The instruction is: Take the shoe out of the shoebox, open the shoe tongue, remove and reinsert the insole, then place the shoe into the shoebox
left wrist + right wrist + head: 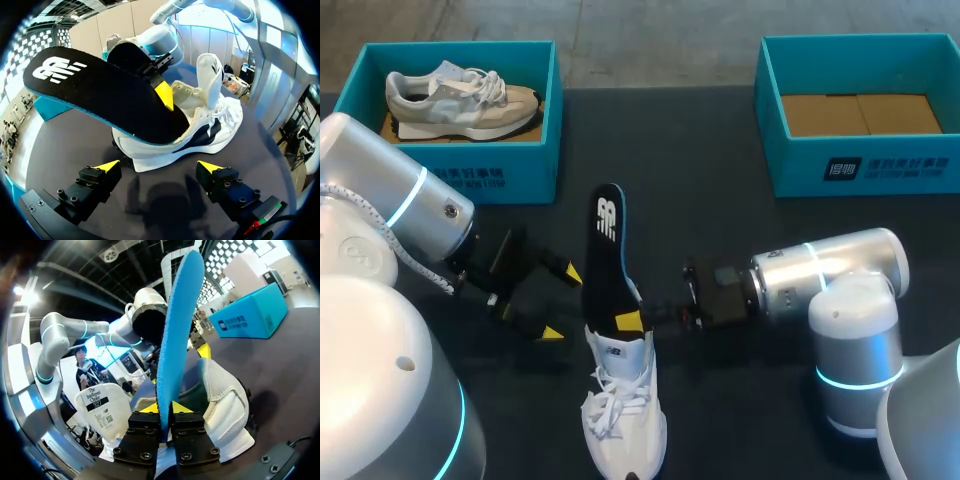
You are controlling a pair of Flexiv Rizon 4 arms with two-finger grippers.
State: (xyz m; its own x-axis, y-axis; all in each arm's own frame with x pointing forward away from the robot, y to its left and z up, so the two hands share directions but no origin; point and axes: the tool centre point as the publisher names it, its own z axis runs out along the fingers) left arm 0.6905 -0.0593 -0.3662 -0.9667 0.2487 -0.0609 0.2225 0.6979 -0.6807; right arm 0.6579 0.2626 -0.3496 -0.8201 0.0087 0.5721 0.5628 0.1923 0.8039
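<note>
Down on the dark worktop (740, 210), seen from the head camera, the white shoe (623, 405) lies near the front edge. Its long axis runs front to back, toe toward the robot and heel away. The insole (608, 235), black on top with a blue edge, rises out of the shoe's opening and stretches on toward the far side, roughly in line with the shoe. The right gripper (632, 321) comes in from the right and is pinched on the insole just above the shoe's collar. The left gripper (558, 302) sits just left of the insole, its fingers spread wide and holding nothing. At the far corners stand two teal boxes: the left box (530, 165) holds a beige shoe (460, 95), and the right box (865, 165) shows its cardboard floor.

From the left wrist, the shoe (212, 125) lies side-on ahead of the wide-open fingers, sole on the worktop and tongue standing up. The insole (100, 95) slants up out of the heel opening, with one yellow tip of the right gripper pressed on its black face.

From the right wrist, both fingers are closed tight on the insole (180, 325), which stands nearly upright, blue underside showing. The shoe (225, 410) lies just beside it.
</note>
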